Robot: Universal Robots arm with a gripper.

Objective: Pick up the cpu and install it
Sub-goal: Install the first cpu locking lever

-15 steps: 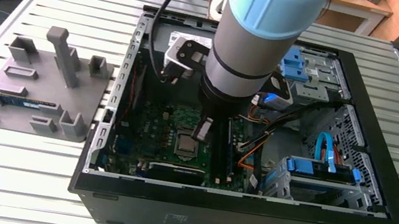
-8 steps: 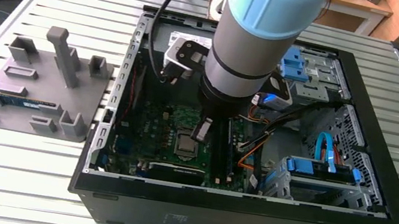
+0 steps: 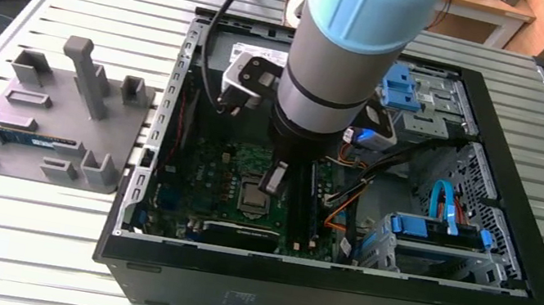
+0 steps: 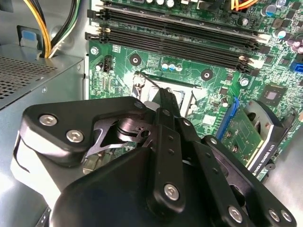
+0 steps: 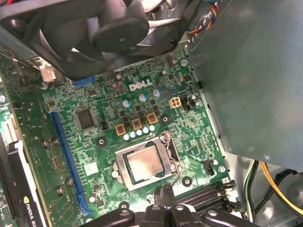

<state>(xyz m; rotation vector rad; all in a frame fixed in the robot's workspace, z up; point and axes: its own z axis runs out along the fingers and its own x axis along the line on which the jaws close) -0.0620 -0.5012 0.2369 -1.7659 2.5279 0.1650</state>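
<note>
Silver cpu in socket, closed fingers near.

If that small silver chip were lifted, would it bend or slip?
The cpu looks like a flat metal-topped slab, so probably stiff. Its shiny top suggests slipperiness. It sits low inside the socket frame, so pushing likely wouldn't slide it.

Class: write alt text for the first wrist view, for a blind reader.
A silver-topped cpu lies in its socket on a green motherboard, with the gripper close beside it. A black fan and a grey metal box border the board.
</note>
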